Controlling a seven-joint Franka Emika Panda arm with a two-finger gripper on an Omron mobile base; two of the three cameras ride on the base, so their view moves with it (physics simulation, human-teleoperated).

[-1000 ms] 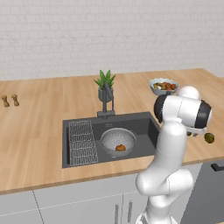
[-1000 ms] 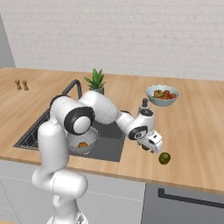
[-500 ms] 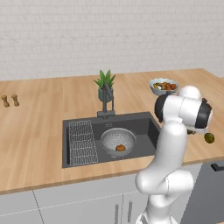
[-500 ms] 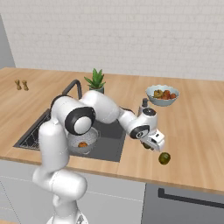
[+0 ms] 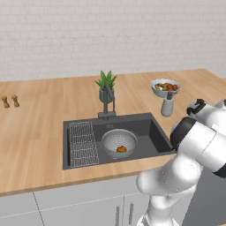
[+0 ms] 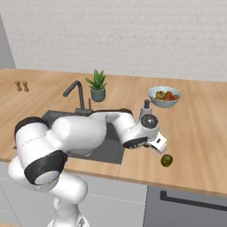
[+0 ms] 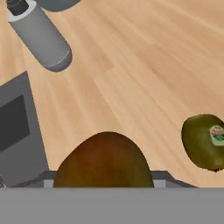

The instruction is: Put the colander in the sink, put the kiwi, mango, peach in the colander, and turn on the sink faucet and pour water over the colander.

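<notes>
Fingers clamp the mango [image 7: 104,159] above the wooden counter [image 7: 144,65], kiwi [image 7: 204,141] lying just beside.

Light wooden worktop [image 5: 39,128] with a dark grey rectangular sink [image 5: 154,132] let into it.
Against the back edge of the sink: dark grey upright faucet [image 5: 107,103] on a square base, with a green potted plant [image 5: 106,86] in a grey pot just behind. Far left: two small brown wooden shakers [image 5: 9,101] side by side. Right of the sink: pale blue fruit bowl [image 5: 165,87], and near it a grey cylindrical dispenser bottle [image 5: 167,106] with a dark top. Nearer the front edge, well right of the sink: small greenish-brown kiwi [image 6: 166,160] with a sticker, lying on the bare wood.
</notes>
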